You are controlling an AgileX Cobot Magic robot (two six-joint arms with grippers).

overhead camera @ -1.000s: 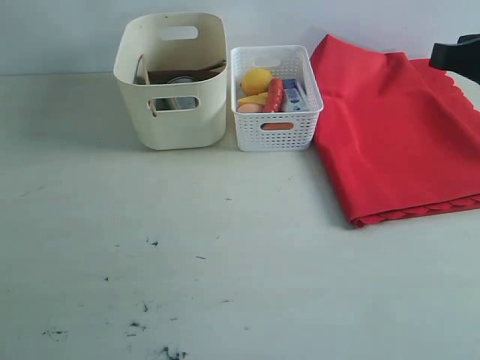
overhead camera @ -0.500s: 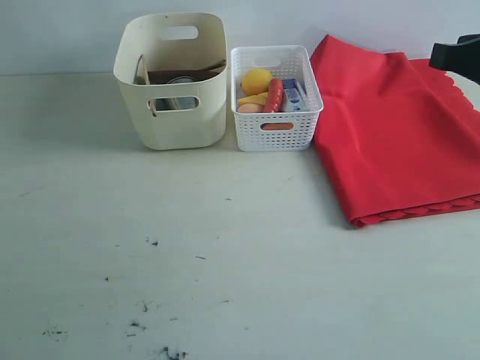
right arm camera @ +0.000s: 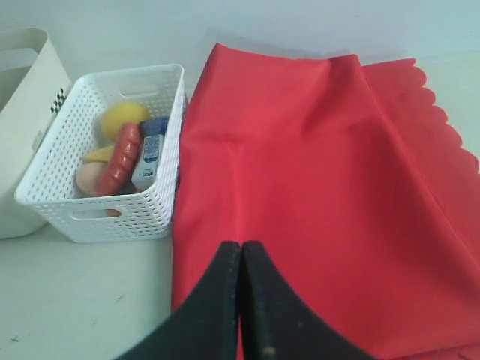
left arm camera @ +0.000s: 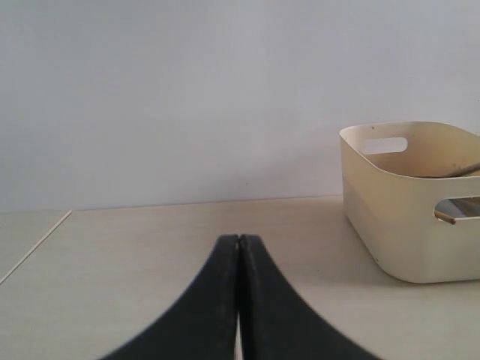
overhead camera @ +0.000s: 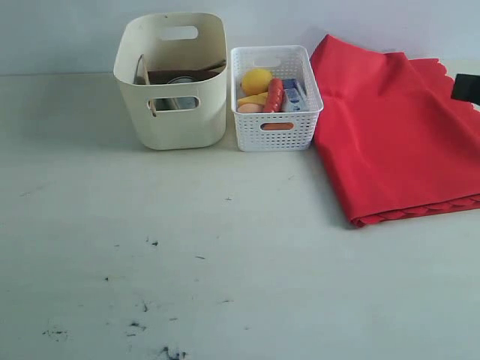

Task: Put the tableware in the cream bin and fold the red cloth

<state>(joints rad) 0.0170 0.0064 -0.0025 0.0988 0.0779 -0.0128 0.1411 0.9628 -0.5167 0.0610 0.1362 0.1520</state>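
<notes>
The cream bin (overhead camera: 172, 82) stands at the back left of the table with tableware (overhead camera: 180, 78) inside: a brown wooden piece and something metallic show over its rim. The red cloth (overhead camera: 390, 142) lies folded at the right, scalloped edges along its far and near sides. My right gripper (right arm camera: 241, 245) is shut and empty above the cloth (right arm camera: 315, 187); only a dark bit of that arm (overhead camera: 466, 88) shows at the exterior view's right edge. My left gripper (left arm camera: 238, 238) is shut and empty, well above the table, with the cream bin (left arm camera: 405, 202) off to one side.
A white lattice basket (overhead camera: 276, 97) with a lemon, sausage, milk carton and other food stands between the bin and the cloth. It also shows in the right wrist view as the basket (right arm camera: 105, 157). Dark scuff marks (overhead camera: 142, 307) dot the table's front left.
The right arm has drawn back toward the right edge of the exterior view and now shows lower and smaller. Bins and cloth have not moved.
</notes>
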